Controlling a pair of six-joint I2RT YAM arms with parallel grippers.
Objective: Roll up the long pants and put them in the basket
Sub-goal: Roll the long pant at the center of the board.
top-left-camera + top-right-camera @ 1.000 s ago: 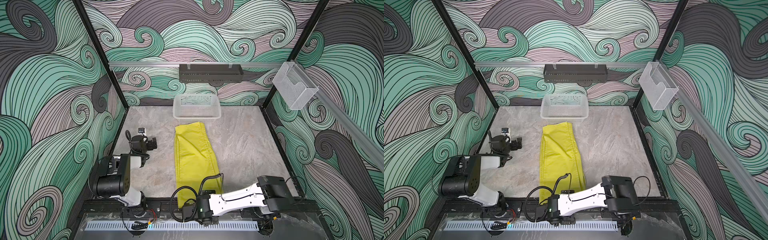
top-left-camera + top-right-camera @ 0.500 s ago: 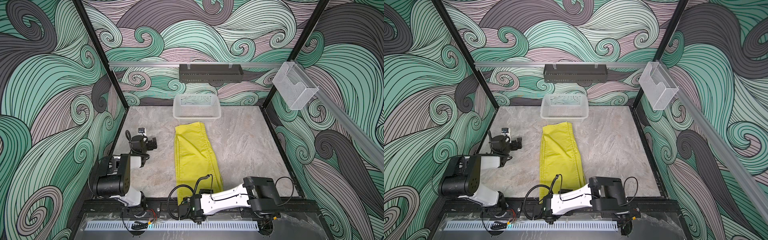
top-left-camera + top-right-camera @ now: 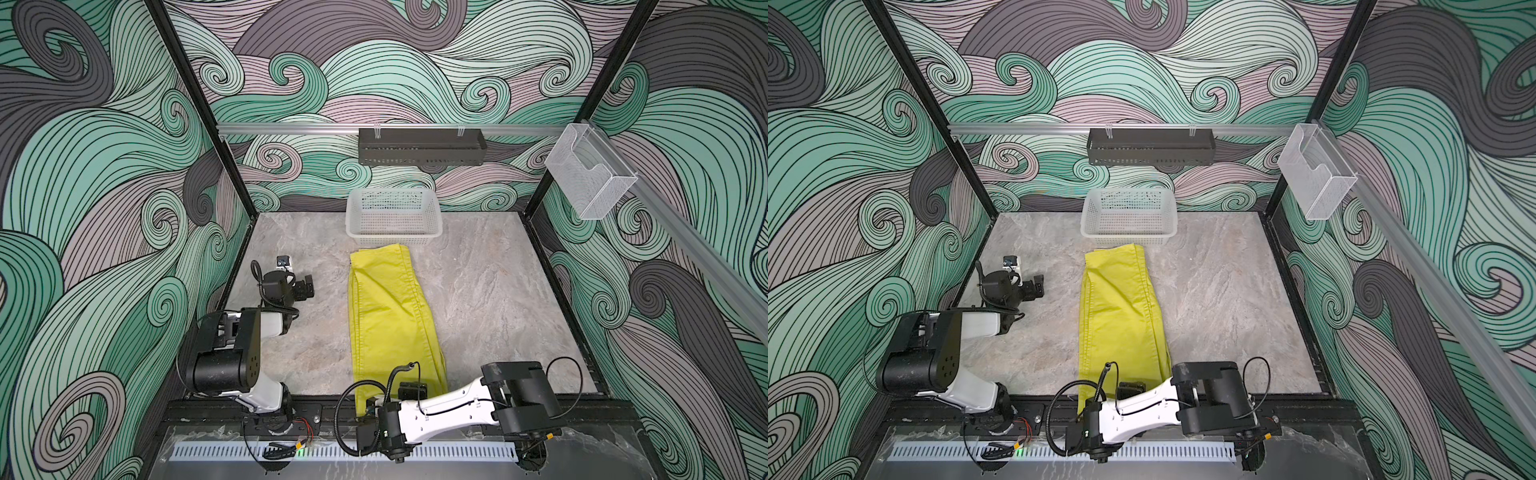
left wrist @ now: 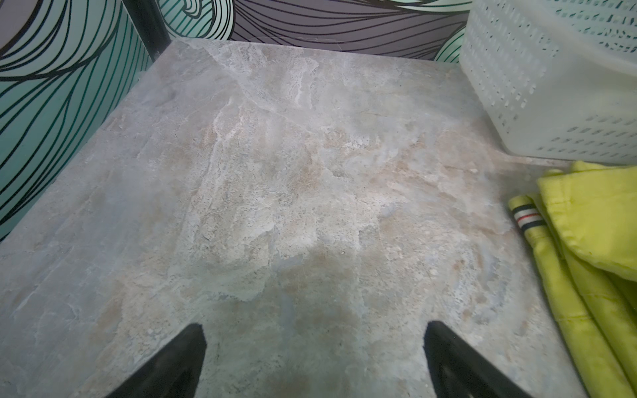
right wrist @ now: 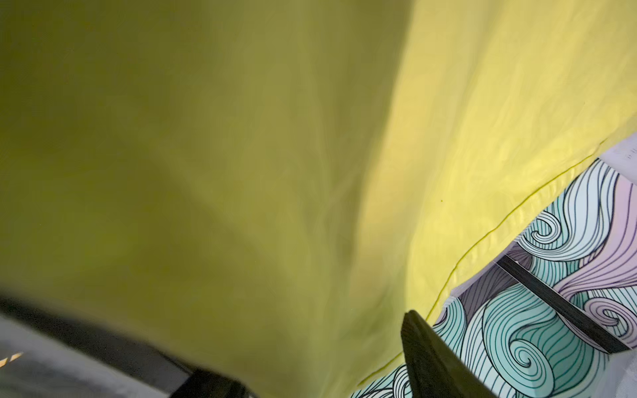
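Nearest us, right claw (image 5: 310,344): at the surface's front edge, on the pants' near end; yellow cloth fills our wrist view and lies between its fingers, but we cannot tell whether they pinch it.
Long pants (image 3: 390,316): folded lengthwise into one strip down the middle of the surface (image 3: 490,291), near end drooping over the front edge.
Left claw (image 4: 313,330): released, fingers spread wide above bare surface, well apart from the pants.
Striped band (image 4: 529,217): we see it at the pants' far end.
Basket (image 3: 395,226): white, by the back wall, just beyond the pants.
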